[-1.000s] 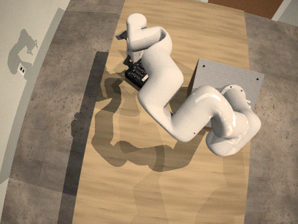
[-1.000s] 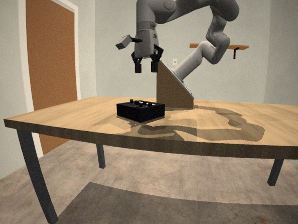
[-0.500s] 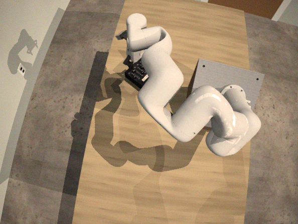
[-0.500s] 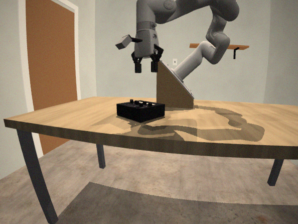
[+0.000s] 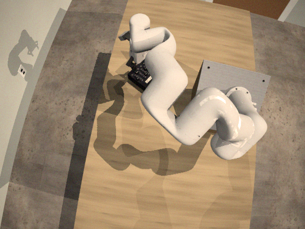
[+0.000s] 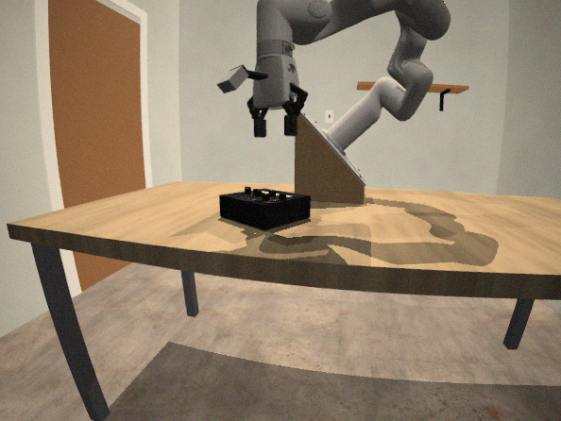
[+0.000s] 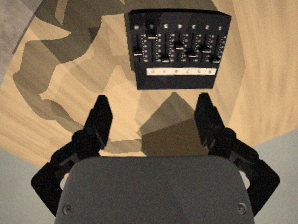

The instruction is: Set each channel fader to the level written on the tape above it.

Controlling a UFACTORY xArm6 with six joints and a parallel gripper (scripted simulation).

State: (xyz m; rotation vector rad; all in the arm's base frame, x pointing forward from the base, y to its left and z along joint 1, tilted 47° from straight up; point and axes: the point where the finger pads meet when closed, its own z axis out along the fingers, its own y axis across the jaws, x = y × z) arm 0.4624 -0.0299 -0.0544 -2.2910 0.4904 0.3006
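Observation:
The black lighting desk stands on its feet on the wooden table, with several fader caps on top. In the wrist view the desk shows a row of faders and a pale tape strip along its near edge; the written levels are too small to read. In the overhead view the desk is mostly hidden under the arm. My gripper hangs well above the desk, fingers pointing down, open and empty. Its two black fingers frame the near side of the desk in the wrist view.
A wedge-shaped wooden mount carrying the arm's base stands on the table right behind the desk. The arm's links pass over the desk. The table's left edge is close to the desk.

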